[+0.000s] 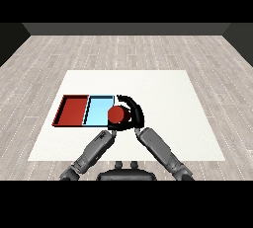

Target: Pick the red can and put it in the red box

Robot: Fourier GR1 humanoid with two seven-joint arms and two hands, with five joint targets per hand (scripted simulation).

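Nearest the viewer, two grey forearms rise from the lower corners of the view and meet near the middle of the white table [163,89]. The landmark for everything here is the red can [117,115], seen from above as a red disc.

The left robot hand [111,132] sits just below the can, at the end of its forearm. It is mostly hidden, and whether its fingers are bent or straight cannot be told.

The right robot hand [137,114] is directly right of the can, black fingers curling around the can's far and right sides in an arc. It appears to be gripping the can, probably to hand it over to the left hand.

The can sits at the right edge of the light blue tray [97,109], overlapping that tray's near right corner; whether it is lifted or resting cannot be told.

Left of the can, beyond the blue tray and touching it, lies the red tray [72,110], the intended destination. The can is not yet there; it would need to travel left across the blue tray.

Beyond the can, bare table stretches to a wood-plank floor [128,49].
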